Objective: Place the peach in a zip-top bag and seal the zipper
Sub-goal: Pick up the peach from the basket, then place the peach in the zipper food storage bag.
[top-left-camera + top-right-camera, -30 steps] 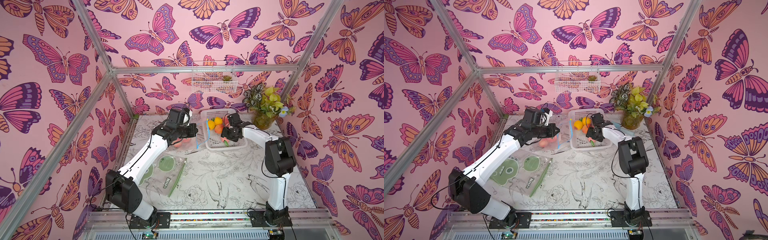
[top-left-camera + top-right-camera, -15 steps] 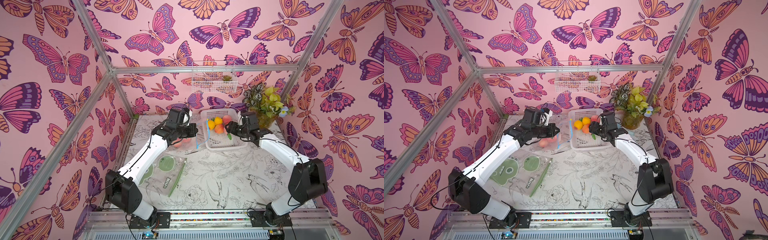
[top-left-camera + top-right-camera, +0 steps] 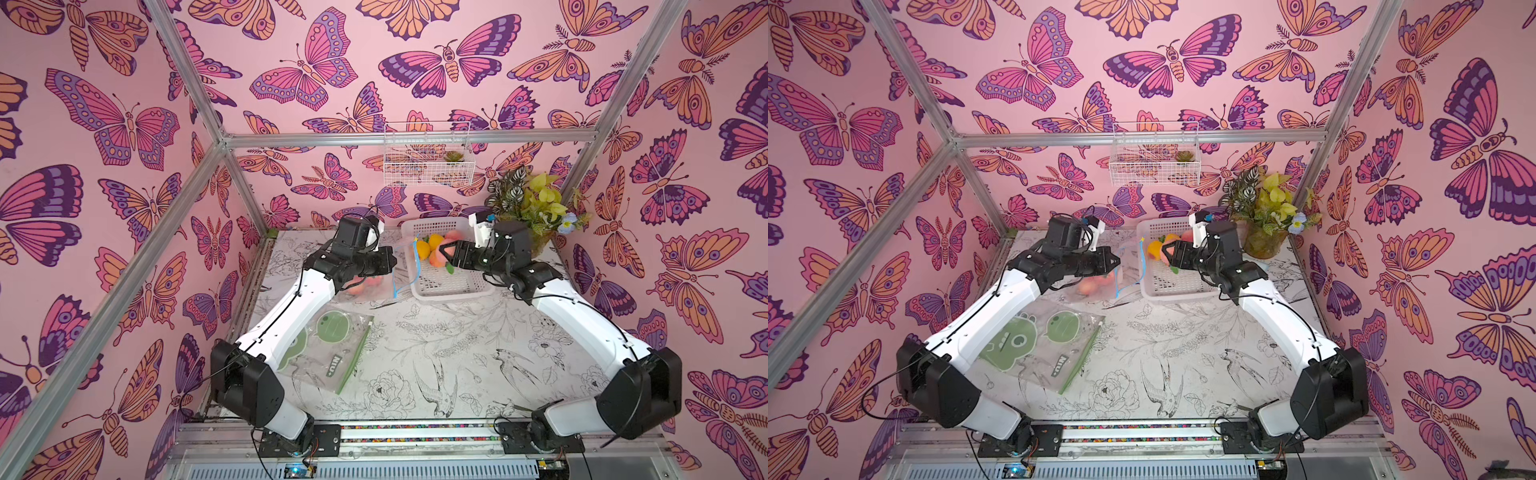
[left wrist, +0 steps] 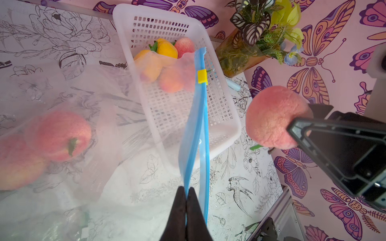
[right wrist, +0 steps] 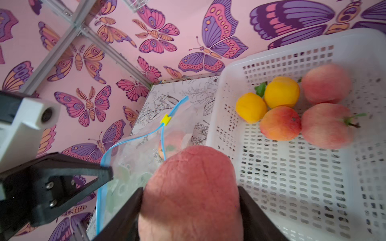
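Toward twelve o'clock on the table [image 3: 436, 332], in both top views, the two arms face each other, tips apart. The left gripper [image 3: 392, 260], at eleven o'clock, is pinched closed on the blue zipper strip [image 3: 395, 286] of the clear zip-top bag [image 3: 376, 291], and the bag's mouth faces the white basket [image 3: 453, 286] at one o'clock. The right gripper [image 3: 448, 254] clamps the peach [image 3: 439, 261] over the basket's nine o'clock side, just beside the bag mouth and outside it. A green-printed bag [image 3: 332, 349] lies flat at eight o'clock, and a plant [image 3: 532, 199] stands at two o'clock.

From the left wrist, the black fingertips [image 4: 179, 208] press together on the strip, which carries a yellow slider [image 4: 202, 76]. Two bagged peaches [image 4: 58, 135] rest inside. The gripped peach hangs apart from the zipper.

From the right wrist, the peach fills the gap between both fingers [image 5: 123, 210], touching each. Past it the bag mouth gapes, and the basket holds three more peaches and two yellow fruits [image 5: 282, 91].
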